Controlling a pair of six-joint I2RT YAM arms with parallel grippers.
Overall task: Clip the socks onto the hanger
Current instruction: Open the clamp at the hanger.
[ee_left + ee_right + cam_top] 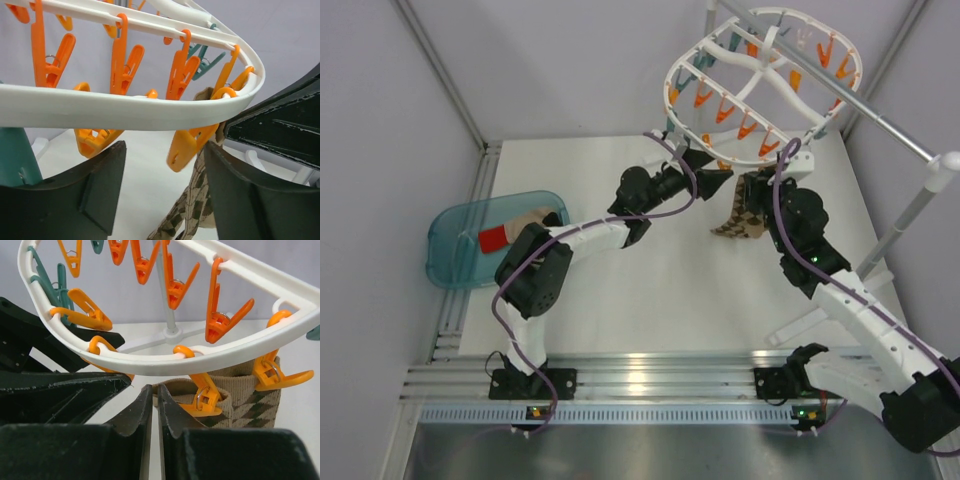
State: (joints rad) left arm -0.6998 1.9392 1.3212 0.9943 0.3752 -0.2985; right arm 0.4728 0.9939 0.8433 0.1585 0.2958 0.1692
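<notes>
The hanger, a white oval ring with orange and teal pegs, hangs at the back right. The socks, red at one end and cream over the rest, lie in a teal bin at the left, far from both grippers. My left gripper is open just under the hanger's near rim, with an orange peg between its fingers. My right gripper is shut on the edge of a brown argyle sock just under the rim. The brown argyle sock hangs from a peg beside both grippers.
A grey metal rail on a white-topped post carries the hanger at the back right; the stand's feet rest on the table beside my right arm. White walls close in the back and sides.
</notes>
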